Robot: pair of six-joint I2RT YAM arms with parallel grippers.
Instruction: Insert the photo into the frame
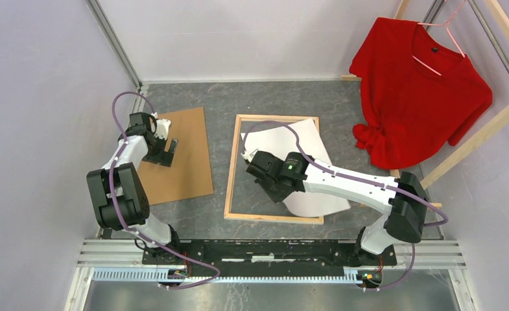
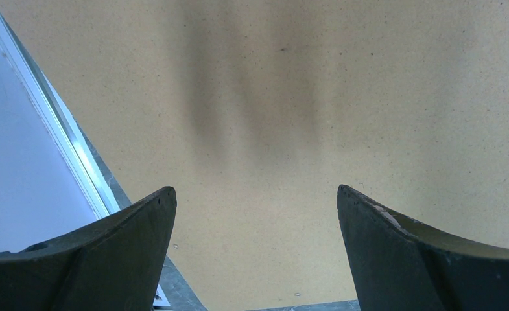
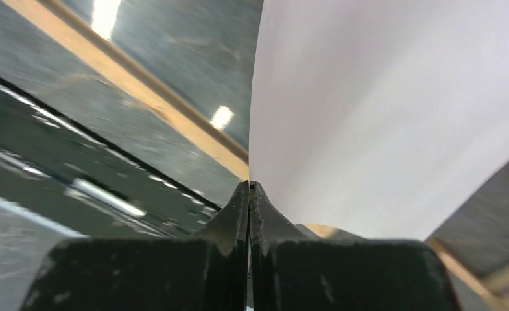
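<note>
The photo [image 1: 303, 139], skewed over the frame [image 1: 232, 175] toward the table's [image 1: 271, 103] right edge, is gripped by the right jaws.

I see only the white reverse of the photo [image 1: 284, 139] — its printed face is turned down and hidden. My right arm [image 1: 342, 181] covers the sheet's middle, and sheet and arm together hide most of the right rail of the frame [image 1: 231, 168]. In the right wrist view the table [image 3: 174, 52] and rail are smeared with blur. In the left wrist view the hardboard [image 2: 342, 116] runs past the top and right edges — its outline is cut off
</note>
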